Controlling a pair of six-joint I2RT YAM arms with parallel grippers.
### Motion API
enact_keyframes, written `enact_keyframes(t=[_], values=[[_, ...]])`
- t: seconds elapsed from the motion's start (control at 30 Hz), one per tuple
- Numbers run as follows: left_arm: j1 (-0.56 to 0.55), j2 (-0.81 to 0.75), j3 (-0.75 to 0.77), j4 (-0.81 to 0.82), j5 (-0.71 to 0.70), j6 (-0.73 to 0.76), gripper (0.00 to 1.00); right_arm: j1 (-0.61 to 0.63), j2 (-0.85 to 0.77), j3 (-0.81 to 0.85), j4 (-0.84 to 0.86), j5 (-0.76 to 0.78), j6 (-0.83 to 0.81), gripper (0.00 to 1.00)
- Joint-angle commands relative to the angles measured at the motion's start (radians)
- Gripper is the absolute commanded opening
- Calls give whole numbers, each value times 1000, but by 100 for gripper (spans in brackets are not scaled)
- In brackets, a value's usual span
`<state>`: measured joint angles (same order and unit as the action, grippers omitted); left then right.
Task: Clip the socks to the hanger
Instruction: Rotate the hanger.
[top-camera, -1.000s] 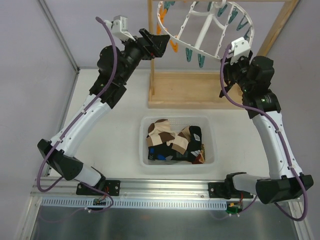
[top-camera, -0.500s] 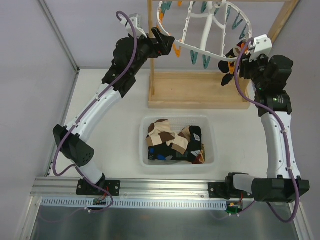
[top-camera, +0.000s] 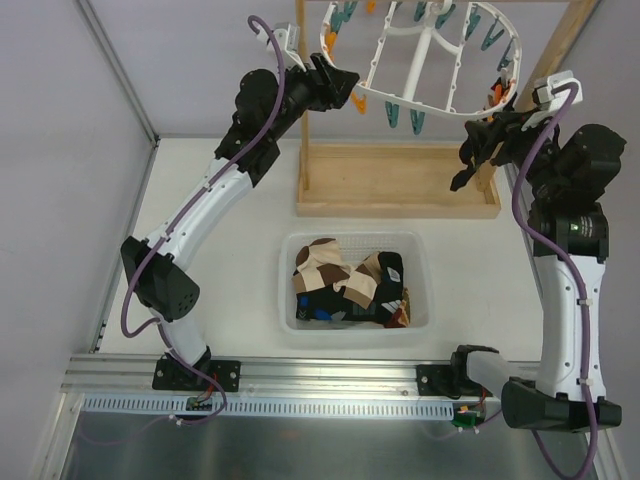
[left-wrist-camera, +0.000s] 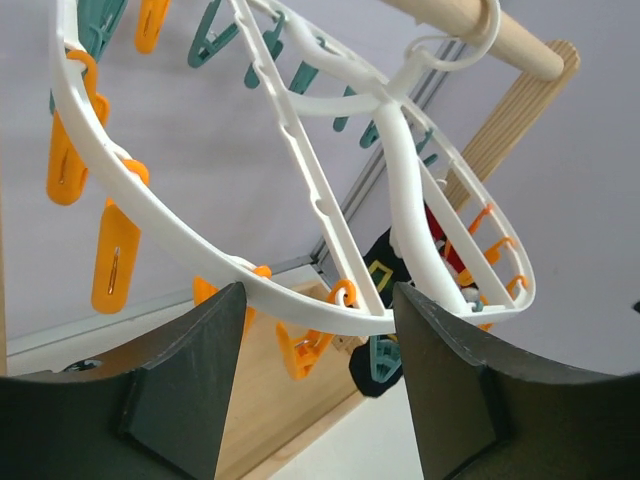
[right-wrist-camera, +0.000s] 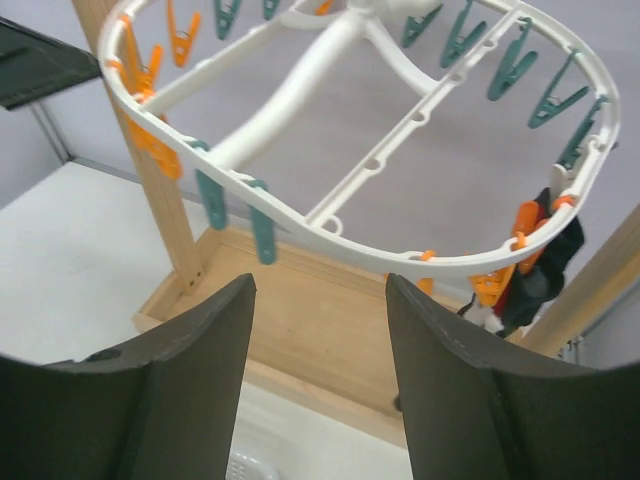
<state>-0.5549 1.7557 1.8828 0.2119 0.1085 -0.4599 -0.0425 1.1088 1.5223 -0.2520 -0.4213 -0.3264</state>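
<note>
Up on the wooden frame (top-camera: 400, 185) hangs the hanger (right-wrist-camera: 290, 82), a dark sock (right-wrist-camera: 548, 268) pegged at its right rim (among orange pegs). The left gripper (top-camera: 343, 86) and right gripper (top-camera: 478, 150) flank it, jaws spread, empty; other socks (top-camera: 340, 272) fill the bin (top-camera: 350, 237).

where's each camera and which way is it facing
Top external: above, behind the bases, looking down on bin, socks, hanger; left arm, right arm show.
Left wrist: at the hanger's left end, facing right and up; left gripper shows.
Right wrist: at its right end, facing left; right gripper shows.
Shared: both wrist views catch the dark sock hanging there.
</note>
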Motion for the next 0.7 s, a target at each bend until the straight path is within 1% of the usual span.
enact_keyframes(t=[0.0, 0.13, 0.23, 0.37, 0.5, 0.67], values=[[-2, 1, 9, 106, 72, -29, 60, -2, -49, 19, 10, -80, 107, 59], [-4, -15, -48, 173, 85, -82, 58, 0, -73, -28, 66, -80, 163, 60], [-14, -18, -73, 193, 100, -109, 56, 3, -57, -39, 83, -102, 213, 61], [-49, -25, -93, 193, 108, -102, 54, 35, -29, -36, 74, -96, 219, 64], [-92, -48, -114, 195, 97, -76, 54, 39, -10, -36, 66, -71, 222, 64], [-132, -42, -119, 193, 111, -69, 54, 99, 26, -30, 83, -40, 250, 64]])
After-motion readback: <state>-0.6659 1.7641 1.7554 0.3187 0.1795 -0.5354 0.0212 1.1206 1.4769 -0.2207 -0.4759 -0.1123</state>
